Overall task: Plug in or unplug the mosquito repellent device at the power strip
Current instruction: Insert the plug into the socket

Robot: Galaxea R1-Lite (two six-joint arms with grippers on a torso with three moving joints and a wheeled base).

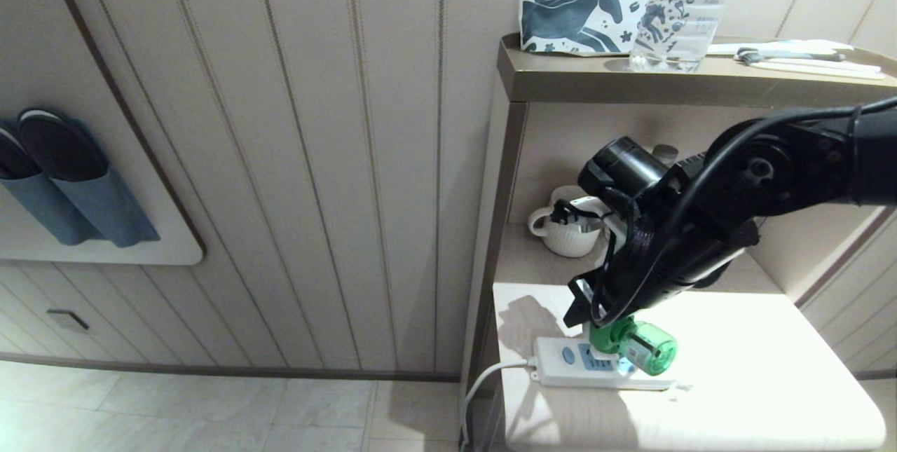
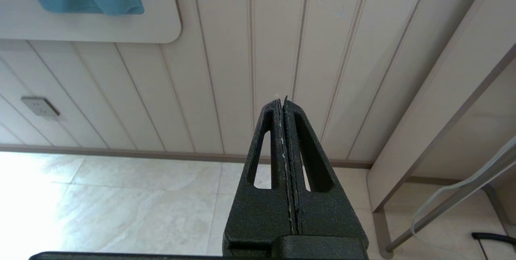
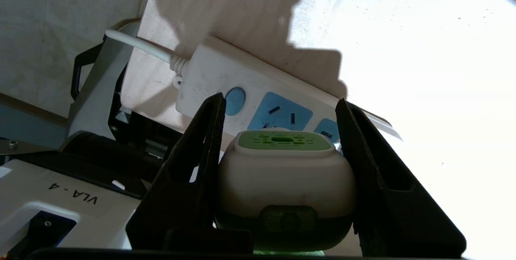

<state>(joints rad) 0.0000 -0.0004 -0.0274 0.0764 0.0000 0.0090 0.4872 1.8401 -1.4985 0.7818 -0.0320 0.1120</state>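
The mosquito repellent device (image 1: 641,348), white with a green top and a green bottle, sits between the fingers of my right gripper (image 3: 280,98), which is shut on its two sides. In the right wrist view the device (image 3: 282,171) hangs just over the power strip (image 3: 209,70), near the blue button (image 3: 235,101) and the first blue socket panel (image 3: 282,111). Its prongs are hidden. In the head view the power strip (image 1: 560,361) lies on the white table near the left edge. My left gripper (image 2: 283,100) is shut on nothing and faces the wall and floor, away from the table.
The strip's white cord (image 1: 483,382) drops off the table's left edge. A white mug (image 1: 567,231) stands on the shelf behind my right arm. A clear water bottle (image 1: 683,10) and a horse-print pouch (image 1: 581,10) sit on the top shelf.
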